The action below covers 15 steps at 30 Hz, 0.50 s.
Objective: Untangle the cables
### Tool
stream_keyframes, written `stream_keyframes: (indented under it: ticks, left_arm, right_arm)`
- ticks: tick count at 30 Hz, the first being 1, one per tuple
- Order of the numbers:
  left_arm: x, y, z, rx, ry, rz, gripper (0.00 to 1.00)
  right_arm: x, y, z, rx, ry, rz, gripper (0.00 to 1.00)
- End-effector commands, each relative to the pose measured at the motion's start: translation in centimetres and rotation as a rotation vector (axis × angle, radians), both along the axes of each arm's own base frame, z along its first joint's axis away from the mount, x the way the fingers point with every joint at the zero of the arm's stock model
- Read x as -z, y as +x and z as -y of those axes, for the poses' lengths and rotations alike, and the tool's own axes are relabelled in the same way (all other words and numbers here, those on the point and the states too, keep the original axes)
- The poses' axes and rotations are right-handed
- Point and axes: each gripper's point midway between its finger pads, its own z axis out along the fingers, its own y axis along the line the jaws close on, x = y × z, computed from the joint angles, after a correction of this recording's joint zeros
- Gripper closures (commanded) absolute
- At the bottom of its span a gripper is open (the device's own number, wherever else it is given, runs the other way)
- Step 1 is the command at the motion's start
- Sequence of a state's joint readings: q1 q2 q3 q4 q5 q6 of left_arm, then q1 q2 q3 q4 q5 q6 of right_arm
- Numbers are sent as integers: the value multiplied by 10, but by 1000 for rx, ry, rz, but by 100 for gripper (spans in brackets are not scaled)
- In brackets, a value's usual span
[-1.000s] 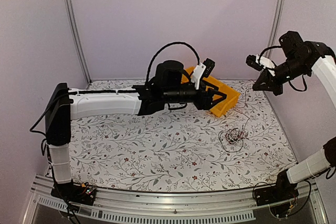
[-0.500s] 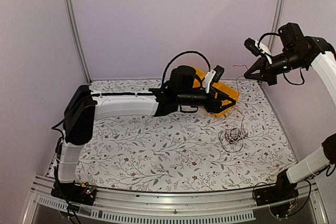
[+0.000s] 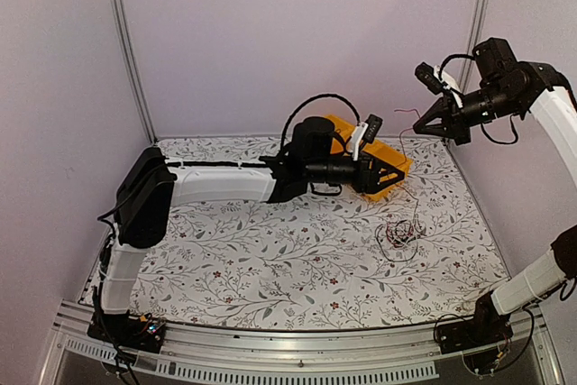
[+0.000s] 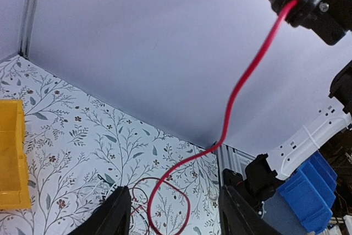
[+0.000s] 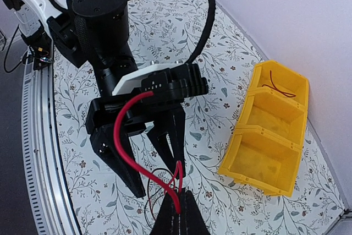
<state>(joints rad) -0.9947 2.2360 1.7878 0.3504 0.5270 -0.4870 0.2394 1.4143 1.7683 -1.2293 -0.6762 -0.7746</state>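
Note:
The cables lie as a small loose bundle on the flowered table, right of centre. One red cable rises from that bundle to my right gripper, which is shut on it high above the table. In the right wrist view the red cable curves out from the right gripper, with the bundle far below. My left gripper hovers open beside the yellow bin, its fingers apart with nothing gripped. The red cable's loop shows on the table beyond them.
A yellow bin with three compartments stands at the back right; a thin dark wire lies in its far compartment. A blue bin sits off the table's right side. Purple walls close in the back and sides.
The left arm has stretched farther right toward the yellow bin. The right gripper has risen and shifted left, drawing the red cable up from the bundle.

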Motion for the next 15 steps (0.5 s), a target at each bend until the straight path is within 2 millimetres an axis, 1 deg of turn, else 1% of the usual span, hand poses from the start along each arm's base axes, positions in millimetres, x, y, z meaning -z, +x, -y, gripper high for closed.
stream_keyframes:
  ticks: [1,4,6,11,13,15]
  left_arm:
    - [-43,11,-12,-63,-82,126,42]
    - [-63,11,-19,-74,-143,163,40]
    - [-76,9,-20,-63,-190,164,40]
    - [-88,14,-17,-55,-213,150,42]
    - [-91,19,-19,-52,-228,131,45]
    - [-94,22,-20,-49,-240,114,51]
  right_arm:
    - [-8,1,-8,-19,28,11,99]
    - [-5,4,-10,-21,21,6,99]
    - [-3,6,-11,-23,19,2,99]
    - [0,4,-17,-43,18,-7,98]
    - [1,3,-18,-50,17,-12,98]
    - [1,3,-20,-53,19,-14,98]
